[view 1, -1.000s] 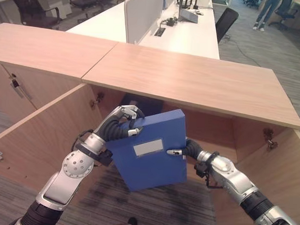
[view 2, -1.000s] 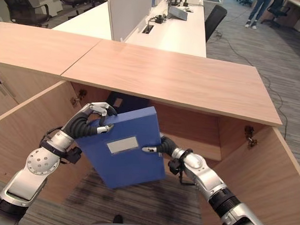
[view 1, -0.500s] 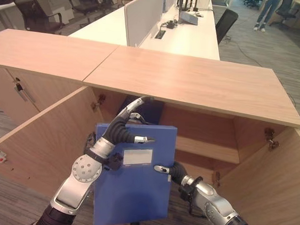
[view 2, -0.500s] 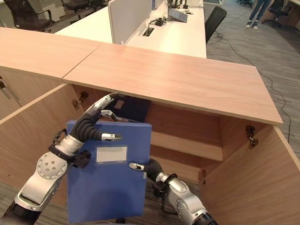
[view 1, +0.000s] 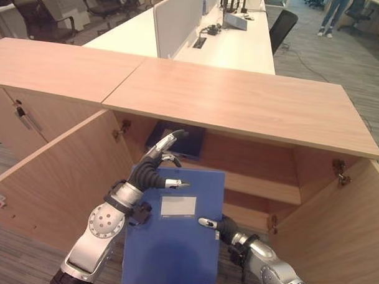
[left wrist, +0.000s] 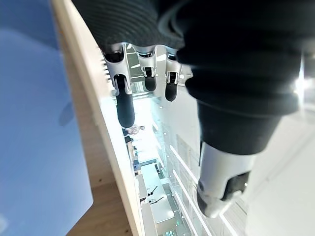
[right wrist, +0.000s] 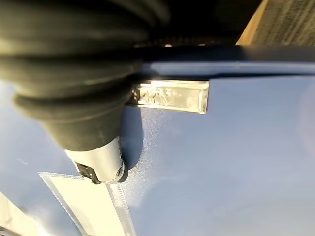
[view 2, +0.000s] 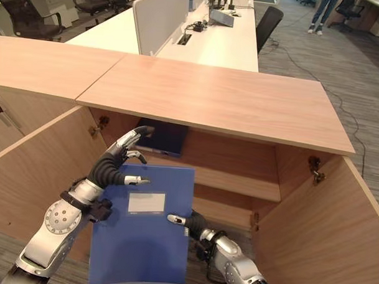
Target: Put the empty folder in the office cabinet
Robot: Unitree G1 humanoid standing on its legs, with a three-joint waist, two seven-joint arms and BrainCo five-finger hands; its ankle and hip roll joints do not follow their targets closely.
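Carrying stage, by the look of it: blue folder upright just before the open cabinet, left hand with fingers straight at its top edge, right hand pinching its side, now lowering it.

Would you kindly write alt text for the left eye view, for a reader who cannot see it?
A blue folder stands upright before an open wooden cabinet, pinched at its right edge by the right hand. The left hand rests open at its top left corner.
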